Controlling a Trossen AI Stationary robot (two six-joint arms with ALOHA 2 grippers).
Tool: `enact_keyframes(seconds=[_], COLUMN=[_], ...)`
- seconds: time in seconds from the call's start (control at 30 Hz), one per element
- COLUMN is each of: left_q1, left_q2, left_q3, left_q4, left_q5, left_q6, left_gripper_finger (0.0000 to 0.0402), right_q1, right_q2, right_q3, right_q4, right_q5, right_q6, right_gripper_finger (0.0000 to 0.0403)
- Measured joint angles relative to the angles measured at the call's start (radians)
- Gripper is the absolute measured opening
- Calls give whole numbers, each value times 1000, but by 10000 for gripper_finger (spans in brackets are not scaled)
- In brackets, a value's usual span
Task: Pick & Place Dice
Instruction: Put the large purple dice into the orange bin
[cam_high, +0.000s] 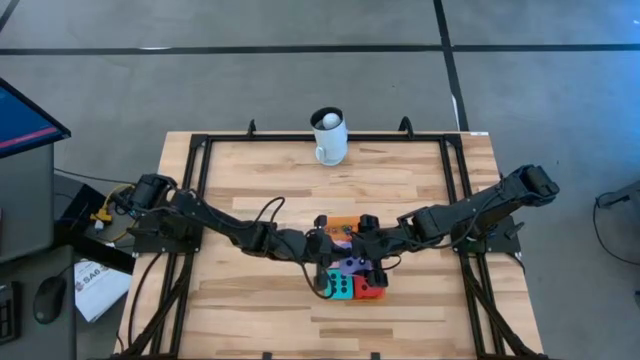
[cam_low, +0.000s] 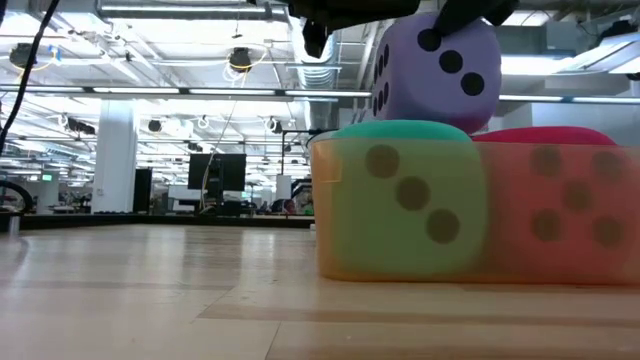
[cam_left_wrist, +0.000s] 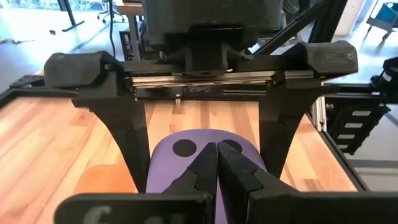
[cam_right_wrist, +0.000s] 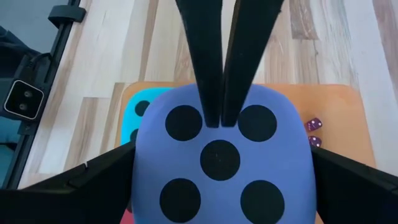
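A grey concrete floor (cam_high: 300, 25) fills the upper part of the high view, crossed by dark seam lines. At the left edge stands a monitor (cam_high: 25, 125) with a blue screen; below it, at lower left, a computer mouse (cam_high: 48, 300) and a printed sheet (cam_high: 100, 288) lie. In the low view, the left half opens onto a large hall with white columns (cam_low: 115, 155), ceiling pipes (cam_low: 180, 12) and hanging lamps (cam_low: 240, 60).
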Motion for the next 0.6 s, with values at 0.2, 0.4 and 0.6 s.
enact_keyframes(seconds=[0.2,0.4,0.6], left_q1=[1,0,2], left_q2=[46,77,77], left_q3=[8,87,92], left_q4=[31,-66,-90], left_q5=[36,40,32], left_q6=[-13,14,13], left_gripper_finger=[0,0,0], right_q1=[0,0,0], right_q2=[0,0,0], right_q3=[0,0,0], right_q4=[-1,-2,-5], right_q5=[-4,-4,-4], right_q6=[0,0,-5], right_gripper_finger=[400,400,400])
